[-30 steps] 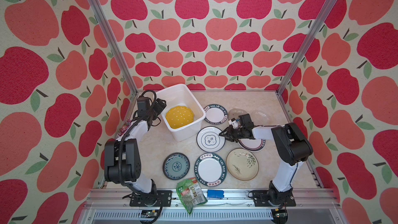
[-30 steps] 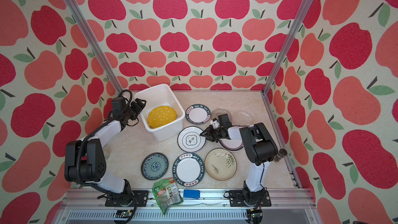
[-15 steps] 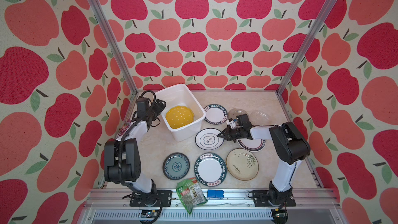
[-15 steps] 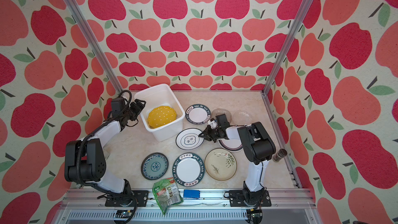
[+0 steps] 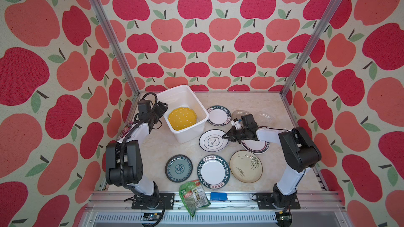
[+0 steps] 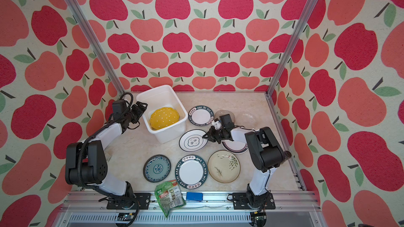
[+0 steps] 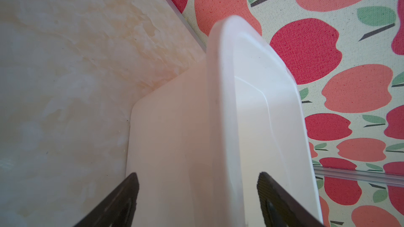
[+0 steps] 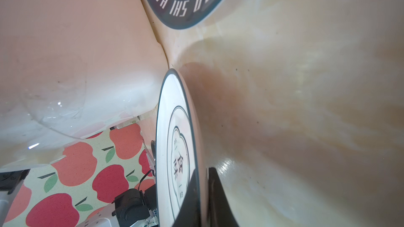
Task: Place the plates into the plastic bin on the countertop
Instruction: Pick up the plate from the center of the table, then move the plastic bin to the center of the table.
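The beige marble table (image 5: 251, 102) carries everything. The left arm (image 5: 140, 132) runs along the table's left edge. The right arm (image 5: 269, 133) reaches from the right edge toward the middle.

The plastic bin (image 5: 189, 133) stands at the far left corner. The left jaws are spread wide and straddle its left wall: the left wrist view shows one finger outside the bin (image 7: 175, 149) and one over its inside. Inside the bin lies the yellow dotted plate (image 5: 182, 117).

The large lettered plate (image 5: 213, 171) sits near the near edge, between the cream plate (image 5: 246, 166) and the blue-green plate (image 5: 178, 168).

The emblem plate (image 5: 211, 143) lies just off the bin's near right corner. The right jaws are pressed together on its right rim. In the right wrist view that rim (image 8: 170, 127) passes between the two dark fingers.

A dark-rimmed plate (image 5: 255, 147) lies partly under the right arm. The small lettered plate (image 5: 218, 116) sits just beside the bin's right wall. Beyond it, toward the right edge, are the smoky glass plate (image 5: 239, 113) and the clear glass plate (image 5: 265, 116).

A green packet (image 5: 193, 195) overhangs the near edge. A small blue block (image 5: 218, 196) rests on the rail beside it.
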You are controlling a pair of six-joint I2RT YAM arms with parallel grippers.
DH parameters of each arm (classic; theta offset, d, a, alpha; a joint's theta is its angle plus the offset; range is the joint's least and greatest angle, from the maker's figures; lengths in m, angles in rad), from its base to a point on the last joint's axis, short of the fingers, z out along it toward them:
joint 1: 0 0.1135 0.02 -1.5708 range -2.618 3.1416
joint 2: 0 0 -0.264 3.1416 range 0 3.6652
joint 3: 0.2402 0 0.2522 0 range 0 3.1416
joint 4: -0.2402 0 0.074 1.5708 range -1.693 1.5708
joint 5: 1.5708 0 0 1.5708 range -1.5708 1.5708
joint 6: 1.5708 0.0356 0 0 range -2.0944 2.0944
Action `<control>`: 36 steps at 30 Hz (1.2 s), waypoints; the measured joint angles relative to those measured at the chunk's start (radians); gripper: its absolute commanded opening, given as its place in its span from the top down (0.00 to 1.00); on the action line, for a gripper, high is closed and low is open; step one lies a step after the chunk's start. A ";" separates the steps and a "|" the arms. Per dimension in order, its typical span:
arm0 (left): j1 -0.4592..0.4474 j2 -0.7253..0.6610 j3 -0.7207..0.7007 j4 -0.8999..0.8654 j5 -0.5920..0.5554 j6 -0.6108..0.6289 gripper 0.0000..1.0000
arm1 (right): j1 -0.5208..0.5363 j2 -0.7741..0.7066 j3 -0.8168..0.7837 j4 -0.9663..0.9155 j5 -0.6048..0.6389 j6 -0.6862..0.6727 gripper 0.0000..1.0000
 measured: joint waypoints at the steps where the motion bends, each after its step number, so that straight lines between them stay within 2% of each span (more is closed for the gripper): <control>1: 0.001 0.000 0.000 -0.003 0.000 0.000 0.13 | -0.001 -0.034 0.000 -0.033 0.014 -0.014 1.00; 6: 0.002 -0.002 0.002 -0.022 0.000 0.000 0.13 | -0.018 -0.192 0.031 -0.200 0.066 -0.077 1.00; 12: 0.002 -0.002 0.031 -0.041 0.000 0.001 0.15 | -0.043 -0.327 0.143 -0.368 0.145 -0.123 1.00; 20: -0.018 0.017 0.076 -0.049 -0.001 -0.004 0.35 | -0.064 -0.449 0.291 -0.517 0.227 -0.144 1.00; 23: -0.032 0.027 0.100 -0.064 -0.016 -0.007 0.46 | -0.071 -0.465 0.337 -0.515 0.240 -0.132 1.00; 27: -0.039 0.027 0.101 -0.079 -0.029 -0.012 0.53 | -0.072 -0.456 0.386 -0.457 0.251 -0.079 1.00; 30: -0.045 0.027 0.101 -0.088 -0.043 -0.021 0.59 | -0.069 -0.415 0.450 -0.390 0.261 -0.038 1.00; 34: -0.071 0.027 0.101 -0.095 -0.062 -0.028 0.75 | -0.048 -0.328 0.563 -0.307 0.296 0.007 1.00; 36: -0.095 0.026 0.101 -0.095 -0.076 -0.026 0.78 | -0.032 -0.284 0.616 -0.286 0.313 0.019 1.00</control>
